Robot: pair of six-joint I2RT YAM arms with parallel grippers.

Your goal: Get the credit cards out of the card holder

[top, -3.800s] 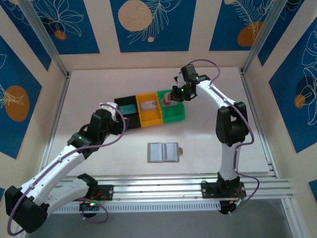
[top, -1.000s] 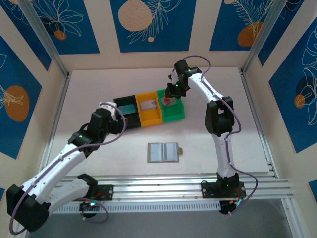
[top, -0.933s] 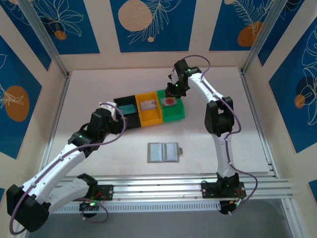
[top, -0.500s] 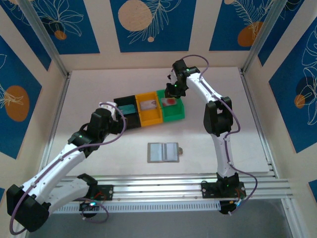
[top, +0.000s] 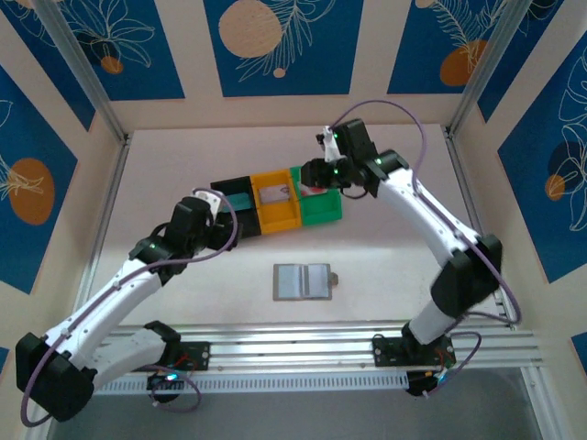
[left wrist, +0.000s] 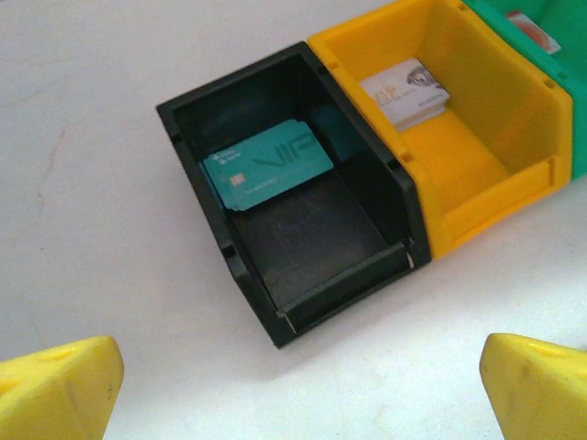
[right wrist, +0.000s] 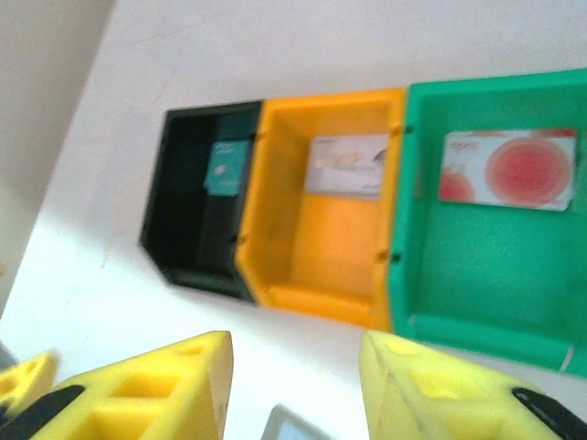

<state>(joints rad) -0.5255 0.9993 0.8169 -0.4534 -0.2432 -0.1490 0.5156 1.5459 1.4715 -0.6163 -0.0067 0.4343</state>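
Overhead, we see the card holder (top: 303,281) open and flat on the table (top: 183,165), toward its near edge, pockets too small to read. From the left wrist, the left gripper (left wrist: 293,390) is spread wide, fingertips (left wrist: 55,385) cut off. A teal card (left wrist: 266,165) in the black bin (left wrist: 312,238) reads "VIP", as does the greyish card (left wrist: 404,92) in the orange bin (left wrist: 514,174). From the right wrist, the right gripper (right wrist: 298,385) gapes on nothing. The red-dot card (right wrist: 509,170) lies in the green bin (right wrist: 477,275), print blurred.

white table (top: 165,183): blk/org/grn bin row (top: 280,223), card holder (top: 303,281) lying open
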